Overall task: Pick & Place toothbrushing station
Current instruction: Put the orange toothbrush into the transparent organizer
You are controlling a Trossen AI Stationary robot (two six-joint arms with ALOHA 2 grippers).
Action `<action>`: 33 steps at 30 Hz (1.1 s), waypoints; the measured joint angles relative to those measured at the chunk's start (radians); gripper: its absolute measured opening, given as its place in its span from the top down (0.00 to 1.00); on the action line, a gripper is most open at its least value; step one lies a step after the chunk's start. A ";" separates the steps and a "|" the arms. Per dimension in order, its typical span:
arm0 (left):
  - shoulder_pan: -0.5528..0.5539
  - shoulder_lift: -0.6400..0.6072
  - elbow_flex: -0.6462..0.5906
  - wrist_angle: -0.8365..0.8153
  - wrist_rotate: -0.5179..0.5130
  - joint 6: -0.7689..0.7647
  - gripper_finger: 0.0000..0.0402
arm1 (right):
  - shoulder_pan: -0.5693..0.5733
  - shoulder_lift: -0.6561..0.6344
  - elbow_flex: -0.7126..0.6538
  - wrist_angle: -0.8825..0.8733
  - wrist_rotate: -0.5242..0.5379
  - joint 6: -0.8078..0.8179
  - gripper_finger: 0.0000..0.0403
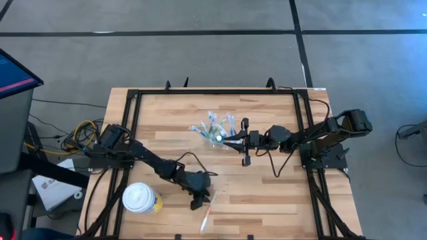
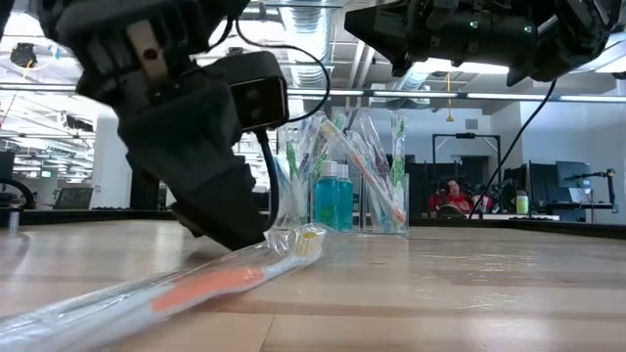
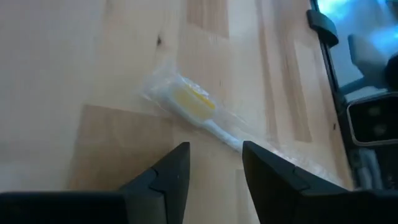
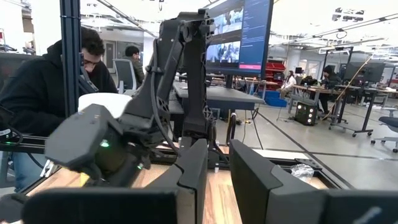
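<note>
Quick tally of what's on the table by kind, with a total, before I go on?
Clear holder stocked with toothbrushes: 1
Wrapped toothbrush lying loose: 1
Yellow cup with white lid: 1
Total: 3

The left claw stands open just over the wrapped toothbrush; the right claw is high above the table.

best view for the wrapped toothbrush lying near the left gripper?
Low view: the wrapped toothbrush lies lengthwise across the foreground, orange handle and wrapper plain, with the left gripper over it. The left wrist view shows only its yellow-bristled head end past open fingers. The high view gives a thin sliver by the table's front edge. The right wrist view misses it.
</note>
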 joint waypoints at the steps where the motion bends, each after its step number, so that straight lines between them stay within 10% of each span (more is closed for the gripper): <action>1: -0.001 -0.001 0.014 -0.025 -0.004 -0.023 0.64 | 0.000 0.000 0.000 0.000 0.000 0.000 0.85; 33: 0.006 0.006 0.083 -0.107 -0.004 -0.350 0.64 | 0.013 0.000 0.000 0.001 -0.002 0.000 0.85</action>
